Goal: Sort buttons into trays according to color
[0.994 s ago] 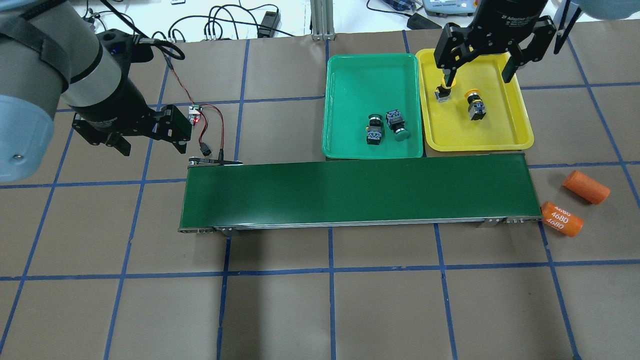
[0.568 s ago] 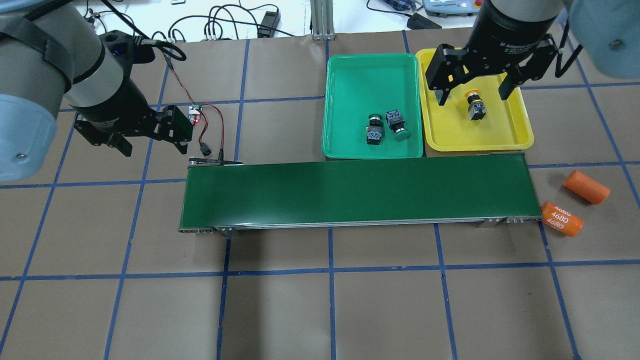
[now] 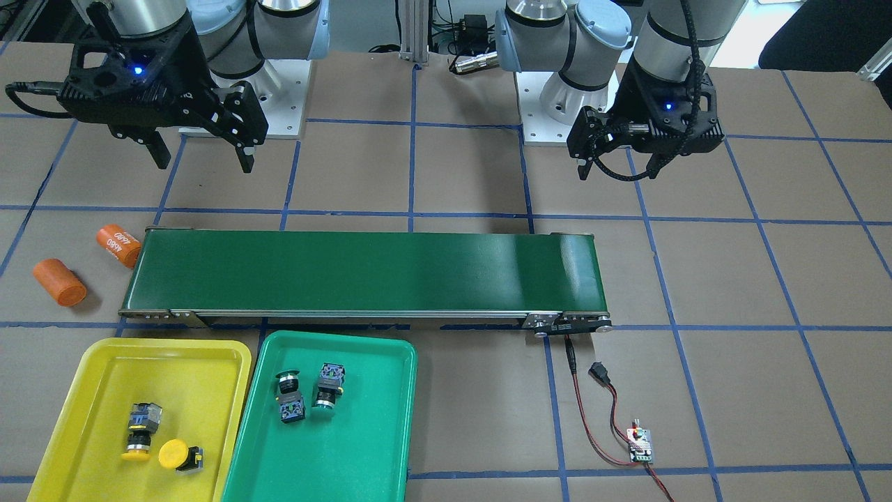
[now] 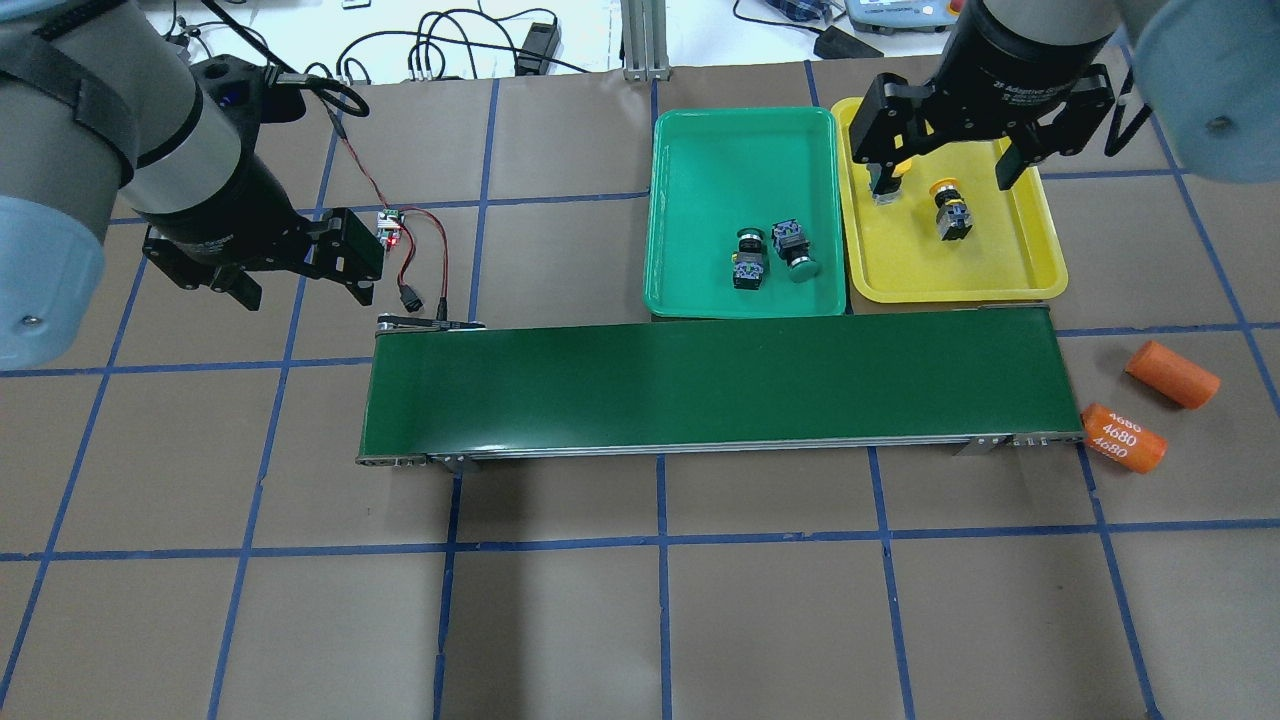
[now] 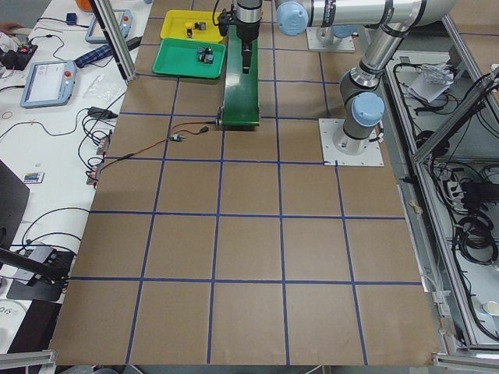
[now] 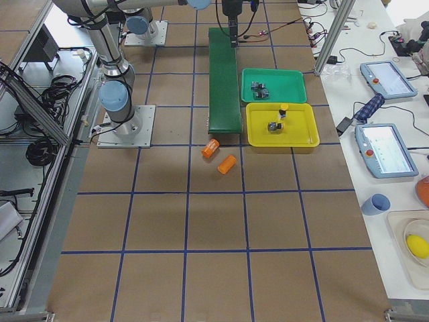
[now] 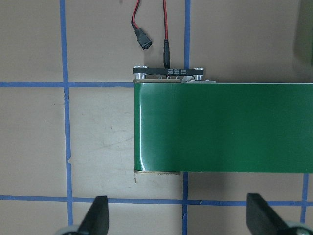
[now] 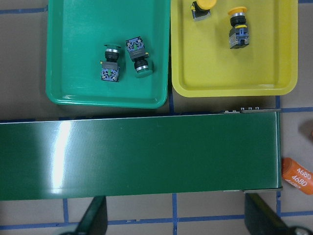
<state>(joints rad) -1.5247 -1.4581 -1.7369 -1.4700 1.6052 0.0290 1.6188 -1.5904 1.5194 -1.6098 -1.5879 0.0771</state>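
The yellow tray [image 4: 950, 270] holds two yellow buttons, one [image 4: 950, 210] in plain sight and one [image 4: 887, 187] partly hidden behind a finger of my right gripper. Both show in the right wrist view [image 8: 238, 24] [image 8: 203, 7]. The green tray [image 4: 740, 150] holds two green buttons [image 4: 748, 260] [image 4: 793, 248], lying side by side. My right gripper [image 4: 942, 175] is open and empty, raised above the conveyor's right part. My left gripper [image 4: 303, 292] is open and empty, above the table by the conveyor's left end.
A long dark-green conveyor belt [image 4: 700, 390] runs across the table in front of the trays. Two orange cylinders [image 4: 1172, 374] [image 4: 1125, 437] lie at its right end. A small circuit board [image 4: 390, 228] with red-black wires lies by its left end.
My right gripper, open throughout, has shifted back over the conveyor, away from the yellow button by its finger. The left arm and all buttons have stayed put.
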